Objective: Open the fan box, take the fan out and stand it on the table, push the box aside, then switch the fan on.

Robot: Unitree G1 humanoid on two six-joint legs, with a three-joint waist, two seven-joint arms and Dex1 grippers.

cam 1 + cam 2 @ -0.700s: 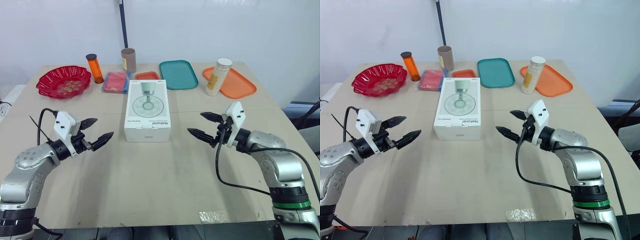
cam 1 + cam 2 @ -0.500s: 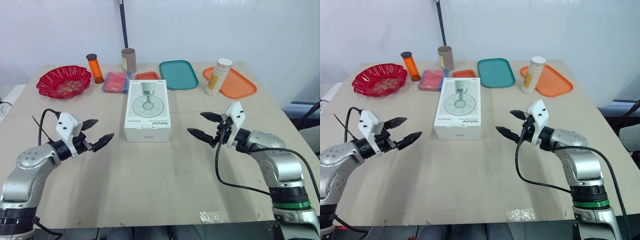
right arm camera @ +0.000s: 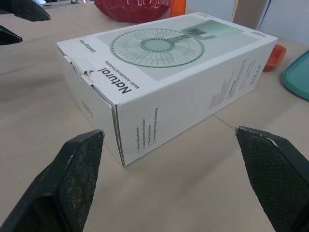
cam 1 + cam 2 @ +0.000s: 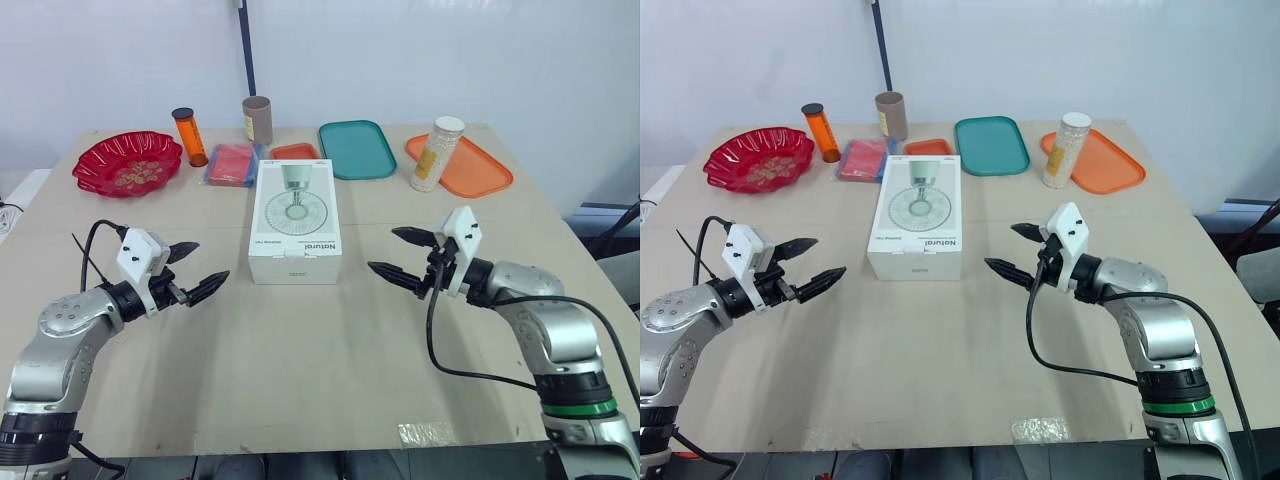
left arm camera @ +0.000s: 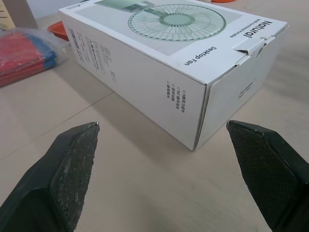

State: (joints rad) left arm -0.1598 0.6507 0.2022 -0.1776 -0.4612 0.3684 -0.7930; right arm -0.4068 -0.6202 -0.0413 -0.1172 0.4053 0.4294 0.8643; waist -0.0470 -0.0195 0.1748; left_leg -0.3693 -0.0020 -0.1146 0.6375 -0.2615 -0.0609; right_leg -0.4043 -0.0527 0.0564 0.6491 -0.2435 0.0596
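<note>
A white fan box printed with a green desk fan lies flat and closed in the middle of the table, its tabbed end flap facing me. My left gripper hovers open just left of the box's near end, fingers pointing at it. My right gripper hovers open to the right of that same end. Neither touches the box. Both wrist views look at the box's near corner between spread fingers.
Along the far edge stand a red bowl, an orange bottle, a brown cylinder, a red-and-blue packet, a teal tray, and an orange tray beside a white jar. Bare tabletop lies in front of the box.
My right gripper has crept a little closer to the box's near end, moving left, the left one sinking slightly. The box has not moved.
</note>
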